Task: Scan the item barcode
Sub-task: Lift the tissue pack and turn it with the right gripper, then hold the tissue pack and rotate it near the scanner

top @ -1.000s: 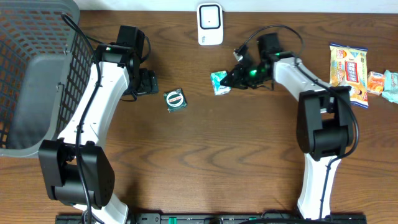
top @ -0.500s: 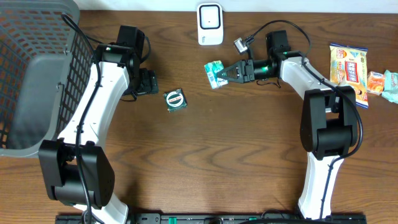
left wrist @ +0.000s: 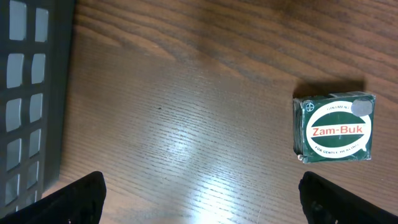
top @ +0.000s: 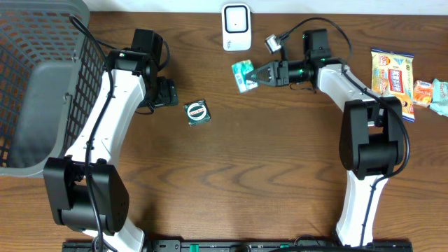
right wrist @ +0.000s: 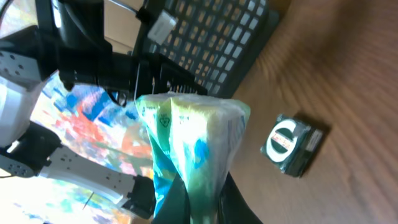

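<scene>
Near the top edge of the table (top: 280,175), just below and right of the white scanner (top: 236,26): the right gripper (top: 253,73) is clamped on a teal-and-white packet (top: 242,75). The arm is stretched out leftward and the packet sticks out beyond the fingertips, close to the scanner but not touching it.

Right wrist view: the packet (right wrist: 193,143) fills the centre, crumpled, and is pinched at its lower end between the dark fingers (right wrist: 177,200). No barcode is legible on the face shown.

Left gripper (top: 164,92): jaws spread wide, holding nothing. It hangs beside the dark mesh basket (top: 42,84). In the left wrist view, its two tips sit at the bottom corners with bare wood between them.

A green Zam-Buk box (top: 197,113) lies flat on the wood, label up, just right of the left gripper and well apart from the packet. The left wrist view (left wrist: 334,129) shows it clearly.

Several snack packets (top: 392,73) lie at the far right edge of the table.
</scene>
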